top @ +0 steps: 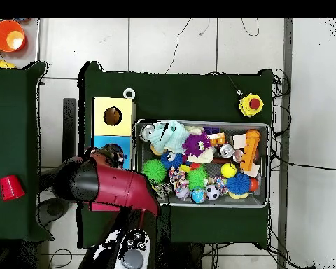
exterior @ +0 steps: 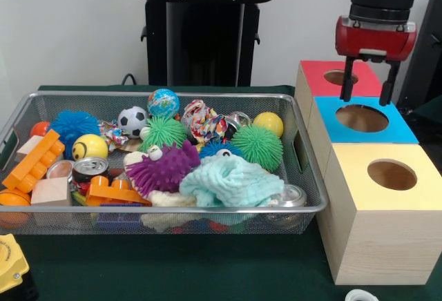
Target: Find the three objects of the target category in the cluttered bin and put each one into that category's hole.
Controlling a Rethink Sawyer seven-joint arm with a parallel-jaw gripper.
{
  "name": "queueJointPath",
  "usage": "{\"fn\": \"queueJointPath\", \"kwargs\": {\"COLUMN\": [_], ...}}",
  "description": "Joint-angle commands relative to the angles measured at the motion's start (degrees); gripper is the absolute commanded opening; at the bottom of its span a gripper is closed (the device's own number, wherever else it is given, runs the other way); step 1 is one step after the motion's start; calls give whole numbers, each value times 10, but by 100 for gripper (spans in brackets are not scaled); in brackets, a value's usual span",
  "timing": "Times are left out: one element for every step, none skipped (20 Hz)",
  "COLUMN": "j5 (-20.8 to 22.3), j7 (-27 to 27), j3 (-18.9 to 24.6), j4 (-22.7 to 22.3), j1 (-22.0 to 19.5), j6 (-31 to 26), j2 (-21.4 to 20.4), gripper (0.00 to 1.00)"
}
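Note:
The wire mesh bin (exterior: pixel 173 210) stands on the green table, full of toys; it also shows in the overhead view (top: pixel 199 124). I see no crushed clear bottle plainly among the toys. The sky-blue panel with its round hole (exterior: pixel 362 118) lies right of the bin, in the middle of three wooden boxes. My gripper (exterior: pixel 368 88) hangs just above the far rim of that hole, open and empty. In the overhead view my red arm (top: pixel 118 185) covers the gripper and most of the red-topped box.
A red-topped box (exterior: pixel 338 77) stands behind the blue one, a yellow-topped box (exterior: pixel 391 175) in front. The bin holds a mint cloth (exterior: pixel 231 182), a purple spiky toy (exterior: pixel 162 170), green spiky balls (exterior: pixel 257 146) and metal cans (exterior: pixel 90 168). A yellow button box (exterior: pixel 10 263) sits front left.

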State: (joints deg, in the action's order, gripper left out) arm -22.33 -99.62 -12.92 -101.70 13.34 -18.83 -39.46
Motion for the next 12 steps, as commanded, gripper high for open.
{"fn": "queueJointPath", "kwargs": {"j5": [37, 50, 63, 77, 91, 106, 121, 134, 148, 163, 177, 192], "j7": [-11, 13, 36, 61, 84, 102, 119, 131, 142, 150, 156, 161], "j3": [73, 74, 75, 82, 94, 104, 114, 122, 130, 139, 144, 149], "j4": [-71, -70, -69, -68, -66, -63, -60, -55, -50, -48, -40, -36], "j1": [-79, -94, -109, -129, -152, -170, -189, -203, -218, -233, -244, -254], "j6": [-15, -37, -59, -75, -81, -87, -92, -99, -107, -110, -119, -125], "j2": [-42, -50, -57, -61, -63, -64, -64, -65, -66, -67, -70, -74], "gripper": [100, 100, 100, 100, 100, 100, 100, 100, 100, 100, 100, 100]}}
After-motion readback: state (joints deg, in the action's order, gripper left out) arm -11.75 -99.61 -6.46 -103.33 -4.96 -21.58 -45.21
